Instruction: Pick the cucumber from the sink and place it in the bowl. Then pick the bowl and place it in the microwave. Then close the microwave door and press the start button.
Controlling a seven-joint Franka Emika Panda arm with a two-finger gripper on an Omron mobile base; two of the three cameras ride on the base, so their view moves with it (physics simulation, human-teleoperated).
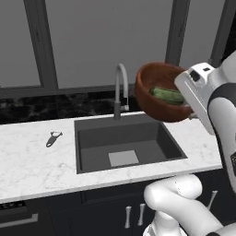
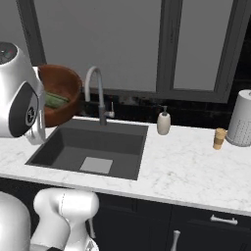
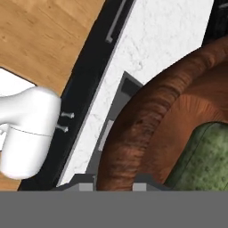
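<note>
The white arm rises from the base and bends forward, its wrist raised high. The hand (image 3: 114, 186) is tilted, its two dark fingers closed on the thick rim of the bowl (image 1: 156, 94), one finger on each side of the wall, holding it aloft.

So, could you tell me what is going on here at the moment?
The robot's gripper holds the bowl by its rim, lifted and tilted above the sink. The cucumber already lies inside the bowl. The sink basin has nothing in it.
</note>
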